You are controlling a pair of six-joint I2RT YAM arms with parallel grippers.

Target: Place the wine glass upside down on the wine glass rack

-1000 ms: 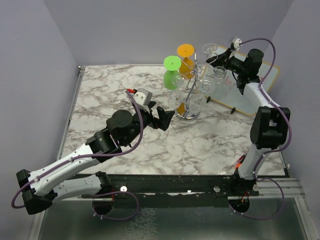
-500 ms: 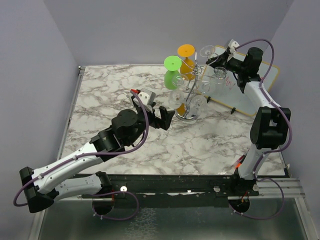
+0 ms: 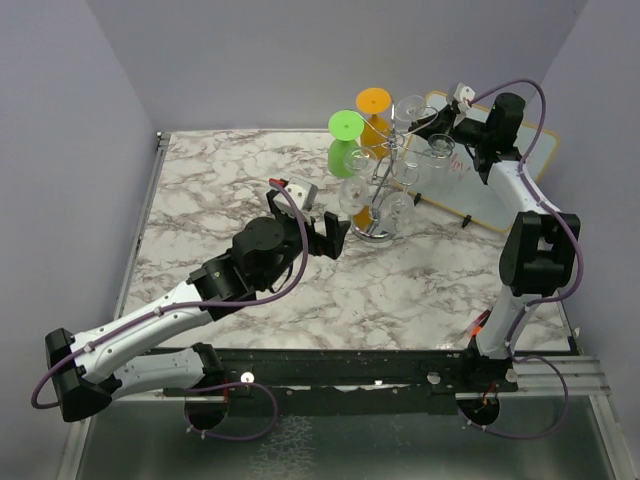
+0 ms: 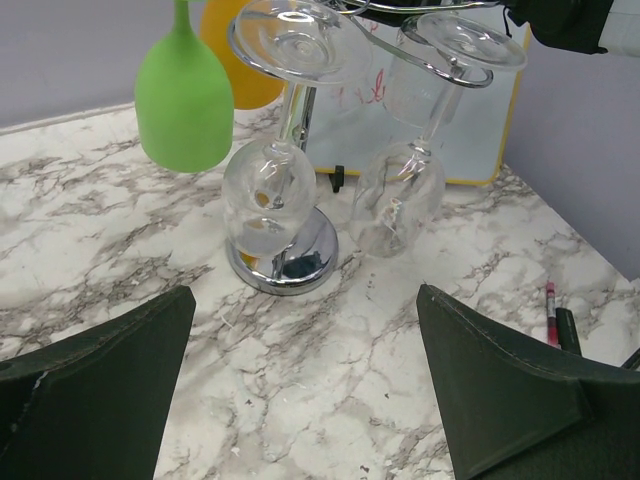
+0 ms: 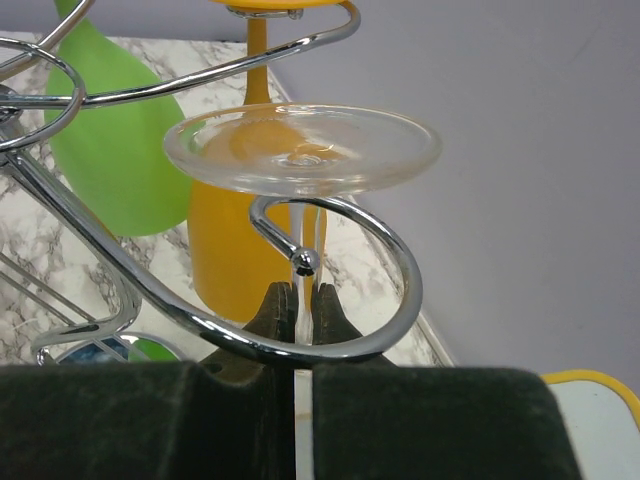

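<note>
The chrome wine glass rack (image 3: 374, 190) stands mid-table, its round base (image 4: 283, 262) in the left wrist view. My right gripper (image 5: 298, 305) is shut on the stem of a clear wine glass (image 5: 302, 148), held upside down with its foot just above a spiral arm (image 5: 375, 300); the stem passes through the curl. In the top view this glass (image 3: 410, 108) is at the rack's upper right by the right gripper (image 3: 438, 122). My left gripper (image 3: 330, 235) is open and empty, well above the table just left of the base.
A green glass (image 3: 343, 140) and an orange glass (image 3: 372, 112) hang upside down on the rack, with clear glasses (image 4: 268, 190) below. A white board with a yellow rim (image 3: 495, 195) lies behind on the right. A red pen (image 4: 550, 300) lies on the marble.
My right gripper has carried the clear glass left and in towards the rack, so its stem now sits inside a spiral arm. My left arm has shifted slightly right towards the base.
</note>
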